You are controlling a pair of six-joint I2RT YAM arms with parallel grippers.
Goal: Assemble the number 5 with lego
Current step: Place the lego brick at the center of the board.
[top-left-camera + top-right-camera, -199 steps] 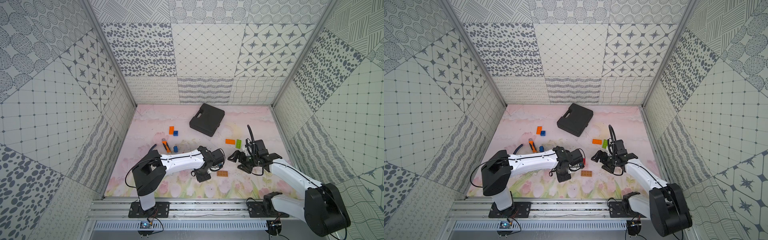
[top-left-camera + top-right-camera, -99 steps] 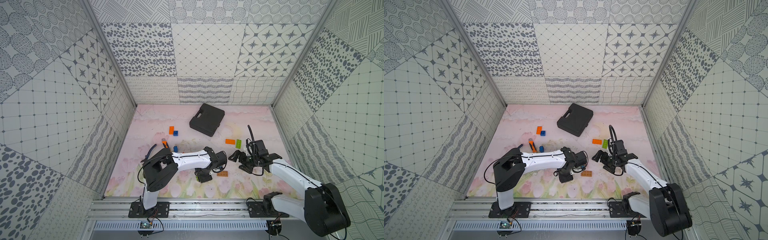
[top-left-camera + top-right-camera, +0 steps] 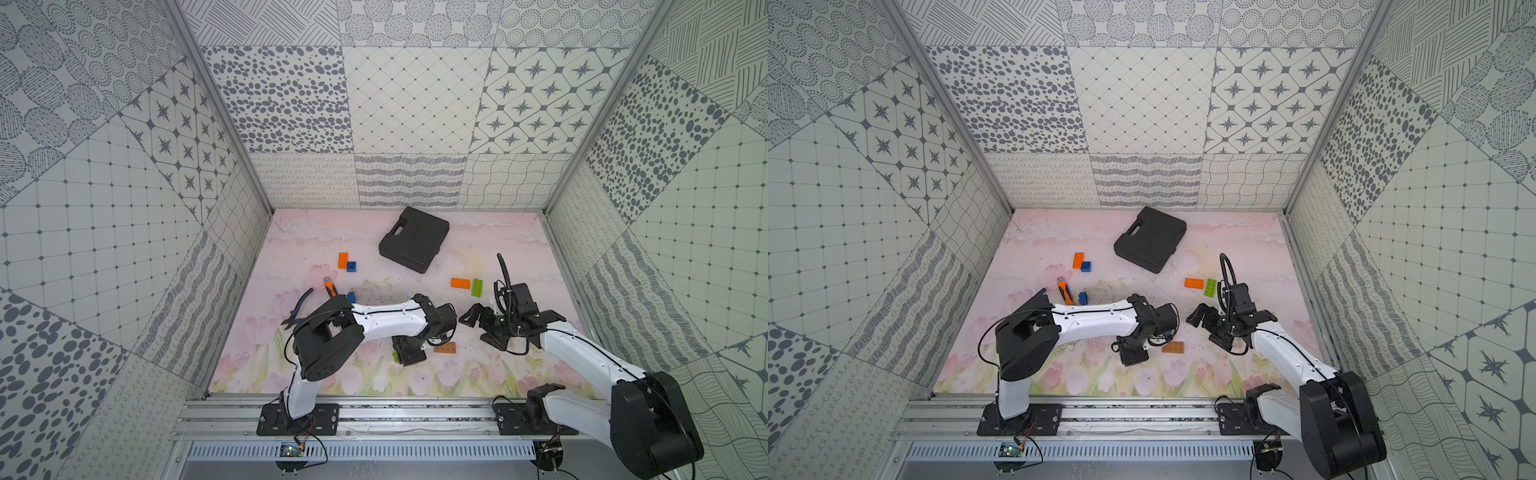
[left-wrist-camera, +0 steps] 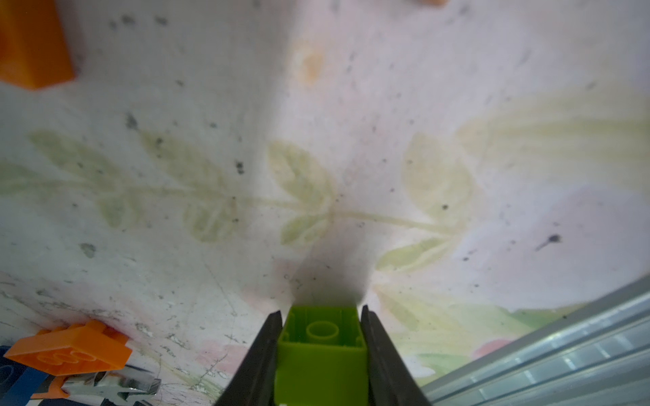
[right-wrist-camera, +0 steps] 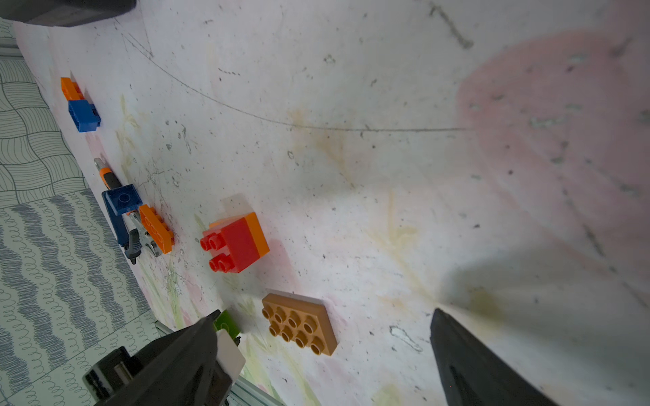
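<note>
One piece at a time: with the left gripper [image 4: 321,313] pinched shut on the short green brick [image 4: 322,351], just beside the brown brick [image 3: 445,349], square the hollow underside over the brown studs, its likely seat, then press straight down. Leave the right gripper [image 3: 482,328], spread wide and empty, near the brown brick's opposite side, ready to steady it.

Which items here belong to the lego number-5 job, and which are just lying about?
Job: small green brick in the left tool; brown brick; red brick; long green brick; orange bricks; blue bricks.
Lying about: black case; pliers.
</note>
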